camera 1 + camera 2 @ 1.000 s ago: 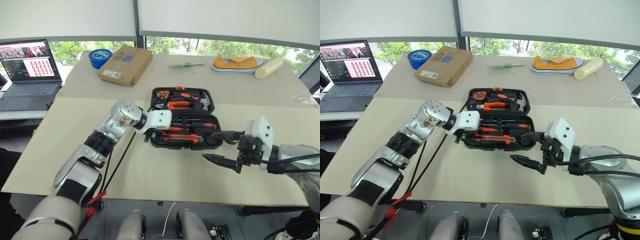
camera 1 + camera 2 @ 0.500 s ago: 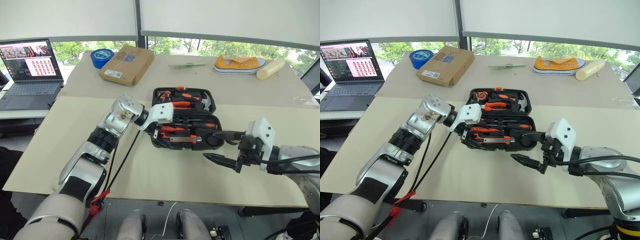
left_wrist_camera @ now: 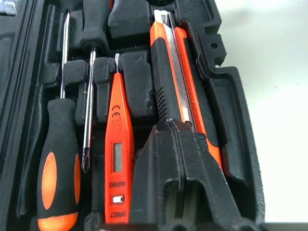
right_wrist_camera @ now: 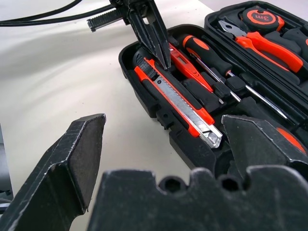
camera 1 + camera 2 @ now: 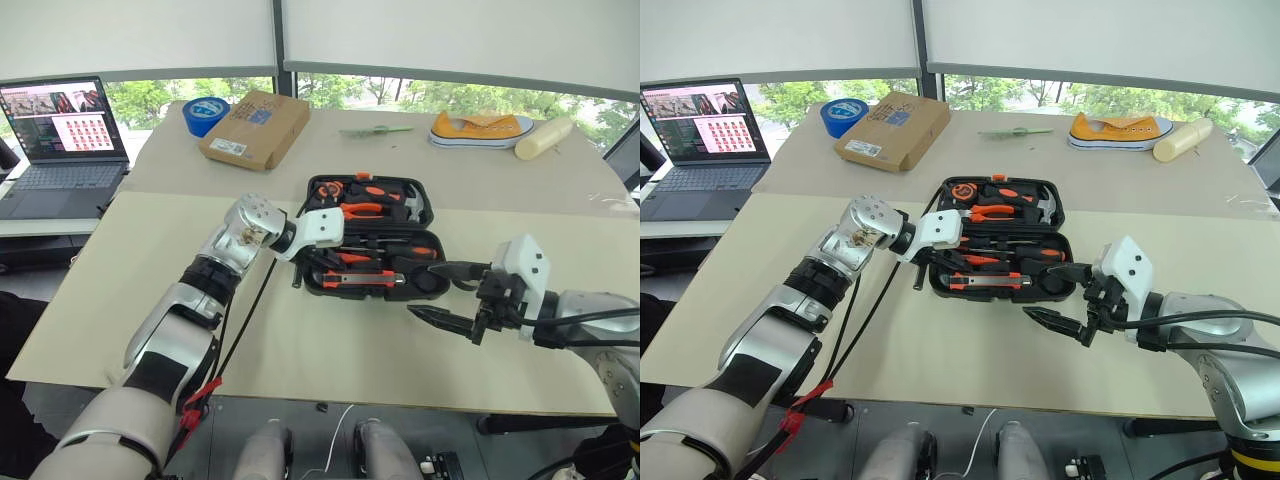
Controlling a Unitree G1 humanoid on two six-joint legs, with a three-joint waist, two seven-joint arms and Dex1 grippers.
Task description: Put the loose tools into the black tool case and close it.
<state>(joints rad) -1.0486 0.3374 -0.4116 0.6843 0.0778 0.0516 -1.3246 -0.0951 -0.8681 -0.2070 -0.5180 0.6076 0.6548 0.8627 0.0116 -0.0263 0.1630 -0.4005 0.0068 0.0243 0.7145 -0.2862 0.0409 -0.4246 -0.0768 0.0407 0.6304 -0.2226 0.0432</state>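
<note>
The black tool case [image 5: 424, 215] lies open in the middle of the table, with orange-and-black tools in its moulded slots. An orange-and-black utility knife [image 3: 168, 72] lies in the near row, and two screwdrivers [image 3: 57, 159] rest beside an orange tester. My left gripper [image 4: 163, 60] is shut with nothing between its fingers, and its tip points down at the knife's left end. My right gripper [image 5: 440, 290] hangs open just off the case's near right corner, holding nothing.
At the back left stand a brown cardboard box [image 5: 252, 128] and a blue tape roll [image 5: 203, 113]. A laptop [image 5: 60, 135] sits on a side table to the left. A shoe [image 5: 480, 128] and a cream cylinder [image 5: 540, 137] lie at the back right.
My left gripper's fingers have come together over the case's left end. The right gripper has kept still.
</note>
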